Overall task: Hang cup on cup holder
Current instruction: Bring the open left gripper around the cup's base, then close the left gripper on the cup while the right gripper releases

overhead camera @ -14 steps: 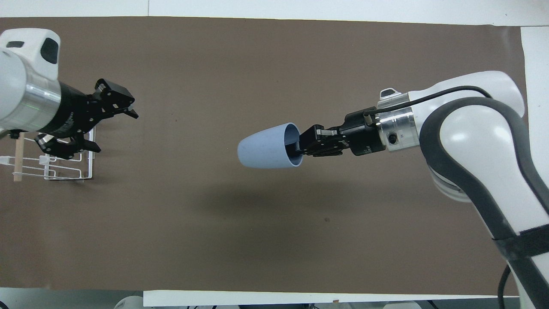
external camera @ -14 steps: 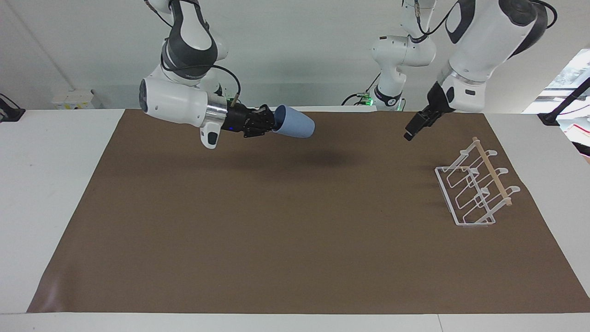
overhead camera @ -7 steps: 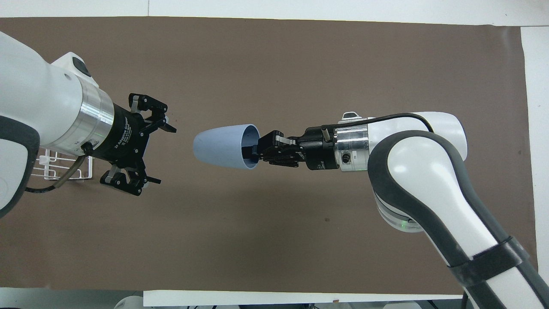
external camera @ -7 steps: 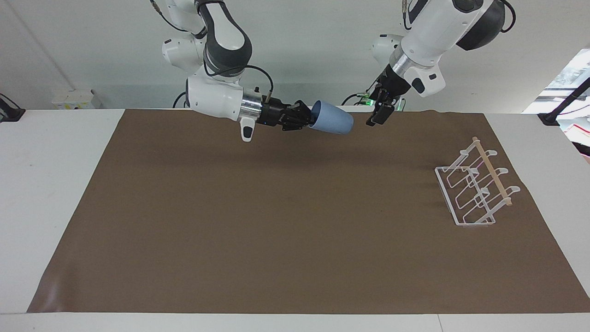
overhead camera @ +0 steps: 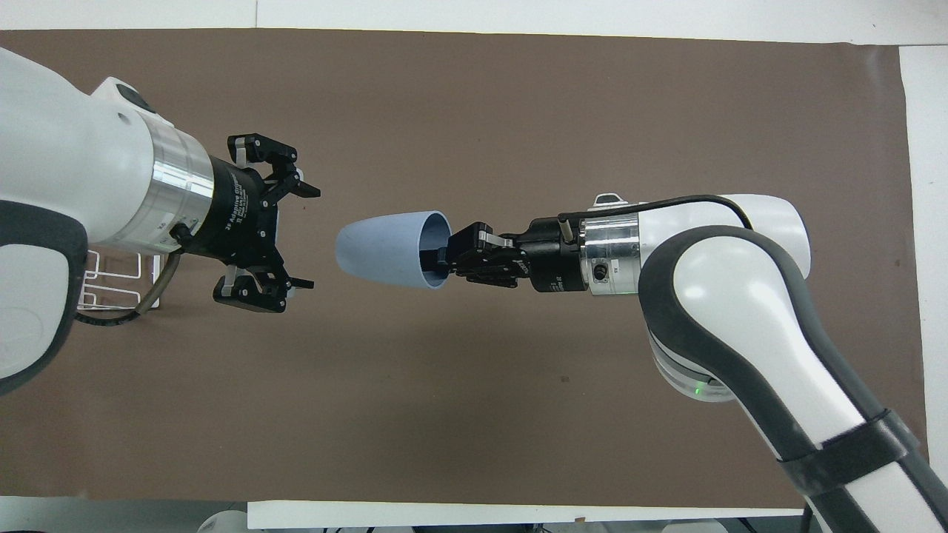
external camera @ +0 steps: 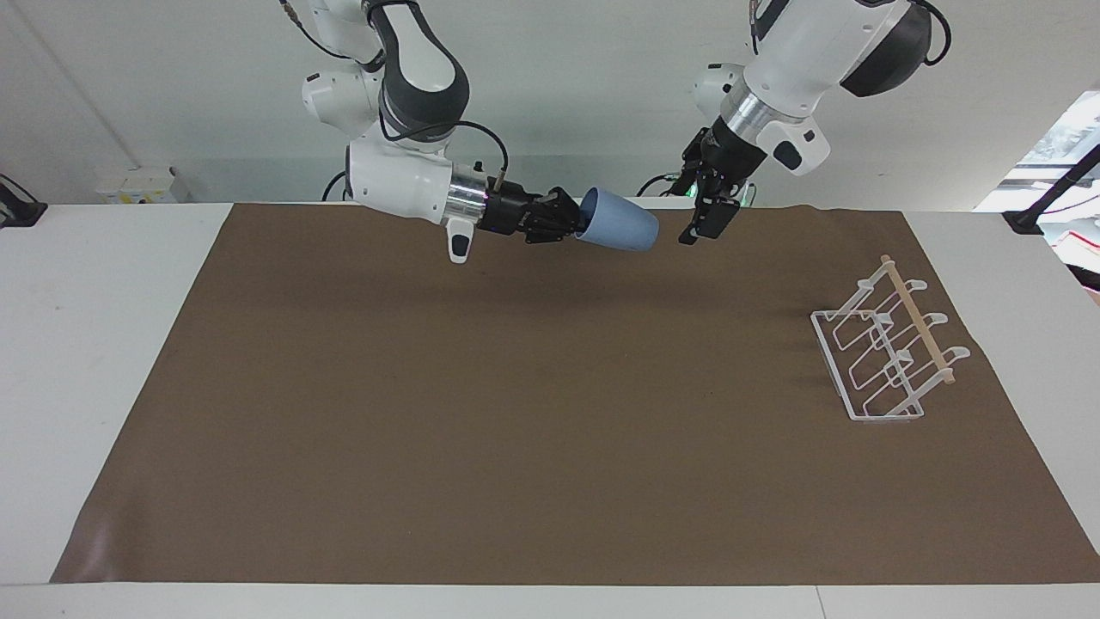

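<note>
Two arms hang over the brown mat [external camera: 533, 413], and the job looks to me about half done, with the hanging itself untouched. Going across the facing view from its left: the right gripper [external camera: 574, 225], at the upper middle of the frame, is clamped on the small light-blue plastic tumbler [external camera: 620, 230], one finger inside the mouth and the other outside on the rim, so the cup lies on its side in the air with its narrower base pointing toward the other arm. In the overhead view the same cup [overhead camera: 385, 249] sits just left of centre, the right gripper [overhead camera: 444, 257] reaching into its mouth from the right of the frame. A little further right in the facing view, the left gripper [external camera: 698, 228] hangs close to the cup's base but clear of it; from above, the left gripper [overhead camera: 300, 237] has its jaws wide apart and aimed at that base, with a plain gap between them and the cup. It reads as a handover about to happen. Over at the right of the facing view, the white wire rack with looped prongs and a pale wooden dowel [external camera: 885, 352] stands on the mat with nothing on it; in the overhead view only a corner of the rack [overhead camera: 111, 285] peeks out at the left edge under the left arm. Left to do, as I judge it: the pass, the carry, and slipping the cup over a prong.
</note>
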Robot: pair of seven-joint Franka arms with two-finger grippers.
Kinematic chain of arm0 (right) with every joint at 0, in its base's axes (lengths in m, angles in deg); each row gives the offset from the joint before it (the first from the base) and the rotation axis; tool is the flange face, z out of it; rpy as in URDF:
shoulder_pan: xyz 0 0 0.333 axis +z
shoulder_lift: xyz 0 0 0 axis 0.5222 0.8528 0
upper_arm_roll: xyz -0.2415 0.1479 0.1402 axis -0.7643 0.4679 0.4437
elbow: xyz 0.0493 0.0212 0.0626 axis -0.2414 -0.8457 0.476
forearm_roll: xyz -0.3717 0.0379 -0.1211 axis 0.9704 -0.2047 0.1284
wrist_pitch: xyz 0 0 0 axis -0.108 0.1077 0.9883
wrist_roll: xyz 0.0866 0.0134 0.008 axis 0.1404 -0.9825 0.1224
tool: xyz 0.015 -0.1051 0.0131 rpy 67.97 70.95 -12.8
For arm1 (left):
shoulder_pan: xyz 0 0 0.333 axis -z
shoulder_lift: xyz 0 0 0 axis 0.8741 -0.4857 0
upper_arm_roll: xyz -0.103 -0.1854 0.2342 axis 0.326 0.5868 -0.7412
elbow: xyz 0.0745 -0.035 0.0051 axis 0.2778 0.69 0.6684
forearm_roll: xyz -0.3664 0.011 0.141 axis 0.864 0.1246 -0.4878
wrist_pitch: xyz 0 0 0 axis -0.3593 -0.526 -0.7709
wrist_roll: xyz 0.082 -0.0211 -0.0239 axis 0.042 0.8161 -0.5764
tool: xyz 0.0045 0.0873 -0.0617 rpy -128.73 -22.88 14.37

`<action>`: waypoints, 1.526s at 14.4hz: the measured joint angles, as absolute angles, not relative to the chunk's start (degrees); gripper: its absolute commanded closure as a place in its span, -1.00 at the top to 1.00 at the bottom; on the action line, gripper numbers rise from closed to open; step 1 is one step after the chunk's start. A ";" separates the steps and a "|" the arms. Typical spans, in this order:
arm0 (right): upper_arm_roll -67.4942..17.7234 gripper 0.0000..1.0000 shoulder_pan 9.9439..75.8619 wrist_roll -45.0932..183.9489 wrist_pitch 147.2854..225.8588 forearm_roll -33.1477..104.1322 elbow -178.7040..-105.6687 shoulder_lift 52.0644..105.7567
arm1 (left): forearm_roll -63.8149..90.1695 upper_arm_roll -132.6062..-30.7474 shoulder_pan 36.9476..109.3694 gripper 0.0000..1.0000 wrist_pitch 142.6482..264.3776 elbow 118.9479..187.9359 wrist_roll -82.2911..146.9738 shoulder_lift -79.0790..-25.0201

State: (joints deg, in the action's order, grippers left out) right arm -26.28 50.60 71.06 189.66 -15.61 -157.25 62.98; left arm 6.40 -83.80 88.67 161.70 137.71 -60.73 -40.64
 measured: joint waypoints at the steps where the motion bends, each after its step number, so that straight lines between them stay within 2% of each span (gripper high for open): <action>1: -26.28 -1.00 50.60 71.07 189.66 -15.61 -157.25 62.97 | 7.46 -83.78 89.29 1.00 161.96 137.72 -60.69 -40.82; 7: -26.34 -1.00 50.59 71.10 189.81 -15.62 -157.29 62.97 | 9.56 -83.73 92.76 0.98 168.09 138.33 -60.71 -44.37; 8: -26.44 -1.00 50.55 71.10 190.20 -15.62 -157.35 62.98 | 9.78 -83.74 93.26 0.80 168.97 138.34 -61.01 -45.09; 9: -26.54 -1.00 50.52 71.10 190.25 -15.62 -157.37 62.98 | 9.80 -83.72 93.94 0.50 169.80 138.33 -61.42 -45.72; 10: -26.62 -1.00 50.50 71.10 190.43 -15.62 -157.38 62.98 | 9.80 -83.71 94.59 -0.52 170.18 138.34 -61.67 -46.22; 11: -26.69 -1.00 50.45 71.10 190.82 -15.59 -157.51 62.98 | 9.76 -83.74 94.99 -1.00 170.22 138.33 -61.73 -46.44; 15: -26.87 -1.00 50.29 71.10 190.69 -15.67 -158.12 62.60 | 9.69 -83.86 95.48 -1.00 170.54 138.33 -61.64 -46.54; 16: -26.89 -0.85 50.26 71.10 190.69 -15.67 -158.25 62.48 | 9.68 -83.98 95.69 -1.00 170.61 138.33 -61.64 -46.55; 17: -26.89 0.13 50.22 71.40 190.69 -15.67 -158.34 62.39 | 9.68 -84.07 95.84 -1.00 170.65 138.33 -61.64 -46.55; 18: -26.87 0.90 50.23 72.85 190.87 -15.67 -158.39 62.36 | 9.64 -84.07 95.90 -1.00 170.75 138.34 -61.65 -46.56; 19: -26.84 0.99 50.35 75.07 191.31 -15.67 -158.40 62.33 | 9.60 -84.09 95.91 -1.00 170.87 138.34 -61.65 -46.60; 22: -26.24 0.99 51.87 78.80 194.83 -15.67 -157.86 62.32 | 9.73 -83.90 96.51 -1.00 170.89 138.34 -61.71 -46.75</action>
State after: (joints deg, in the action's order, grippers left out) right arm -26.24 51.87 78.80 194.83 -15.67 -157.86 62.32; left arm 9.73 -83.90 96.51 170.89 138.34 -61.71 -46.75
